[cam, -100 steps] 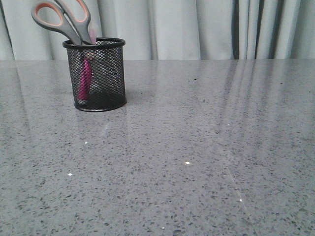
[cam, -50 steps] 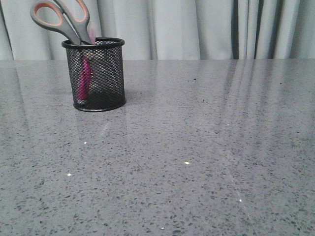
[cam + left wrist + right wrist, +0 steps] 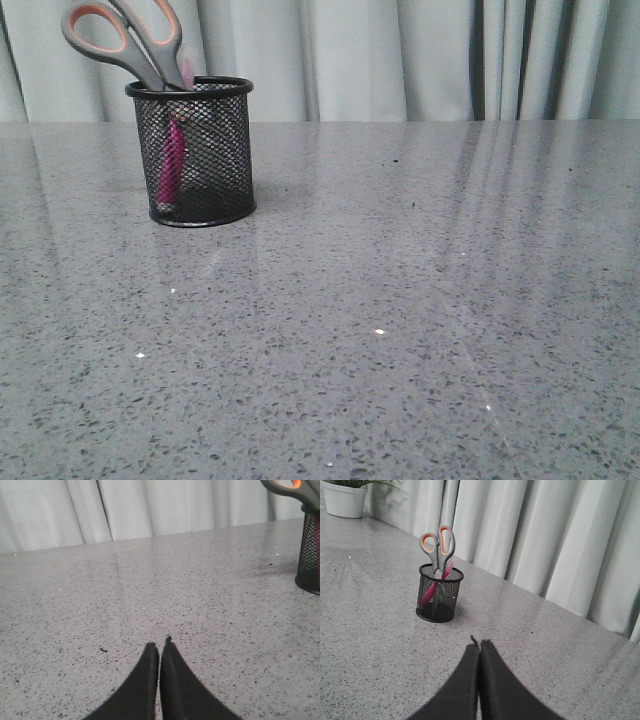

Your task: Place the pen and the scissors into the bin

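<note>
I judge the task done: grey-handled scissors [image 3: 125,40] and magenta pen [image 3: 172,160] stand in the black mesh cup [image 3: 215,150], both arms' fingers [image 3: 159,662] [image 3: 479,662] pressed together, empty (nothing left for me to grasp).

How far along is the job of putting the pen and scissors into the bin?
It looks done: the scissors and pen both stand in the bin. Nothing is in hand; the left tool and right tool are shut, empty, away from it. Nothing appears left.

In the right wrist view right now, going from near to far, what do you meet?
Right claw, shut and empty → bin holding the pen and scissors → white plant pot at the far corner, with the curtain behind the table.
</note>
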